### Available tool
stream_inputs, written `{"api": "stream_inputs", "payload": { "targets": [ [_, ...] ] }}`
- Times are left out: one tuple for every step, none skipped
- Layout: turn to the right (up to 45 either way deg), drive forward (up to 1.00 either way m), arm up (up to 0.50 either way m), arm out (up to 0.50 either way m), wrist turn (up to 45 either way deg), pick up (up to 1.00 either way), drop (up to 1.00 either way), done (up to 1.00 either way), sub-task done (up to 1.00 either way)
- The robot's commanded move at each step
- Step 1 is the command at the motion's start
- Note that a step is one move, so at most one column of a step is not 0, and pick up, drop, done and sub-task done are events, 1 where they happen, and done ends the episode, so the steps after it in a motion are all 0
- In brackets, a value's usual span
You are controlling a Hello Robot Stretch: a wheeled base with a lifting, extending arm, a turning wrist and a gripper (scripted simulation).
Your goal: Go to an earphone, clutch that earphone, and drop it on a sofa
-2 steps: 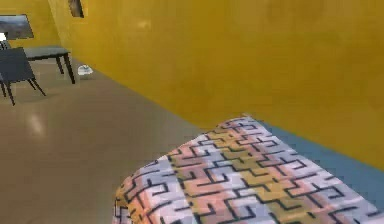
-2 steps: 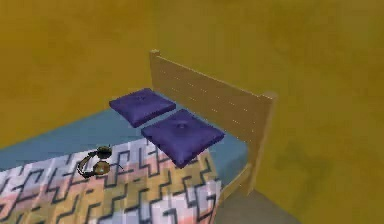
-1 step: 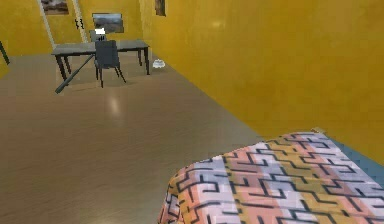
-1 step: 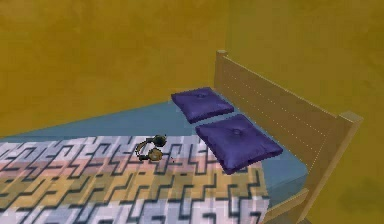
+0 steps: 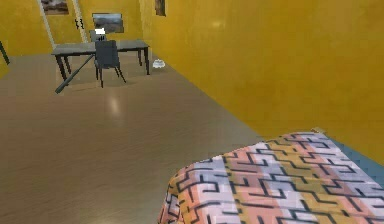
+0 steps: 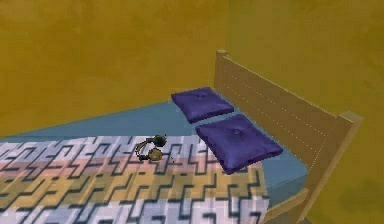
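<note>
— On the bed (image 6: 150, 118), arm side view: what is entered first?
— Item one: earphone (image 6: 152, 151), small, dark, with tan rounded parts and thin dark loops. It lies on the patterned quilt (image 6: 90, 185), near the quilt's upper edge where the blue sheet begins.
— Neighbours?
— Item two: a pair of purple pillows, one (image 6: 203, 104) nearer the wall, the other (image 6: 238, 140) just beside the earphone on the arm side view's right. Both lie against a slatted wooden headboard (image 6: 290, 105).
— The claw: released, clenched, grasping?
— Cannot tell; no state entered.
— Forward view?
— A corner of the same quilt at lower right. Across the brown floor (image 5: 100, 130), a dark desk (image 5: 75, 48) with a dark chair (image 5: 108, 60) drawn up to it, against yellow walls (image 5: 260, 60). Small white object (image 5: 158, 64) on the floor beside the desk, kind undetermined.
</note>
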Motion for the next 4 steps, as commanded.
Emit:
{"api": "stream_inputs", "payload": {
  "targets": [
    [0.0,0.0,0.16,0.0,0.0,0.0,0.0,0.0,0.0],
    [0.0,0.0,0.0,0.5,0.0,0.0,0.0,0.0,0.0],
    [0.0,0.0,0.0,0.0,45.0,0.0,0.0,0.0,0.0],
    [0.0,0.0,0.0,0.0,45.0,0.0,0.0,0.0,0.0]
  ]
}}
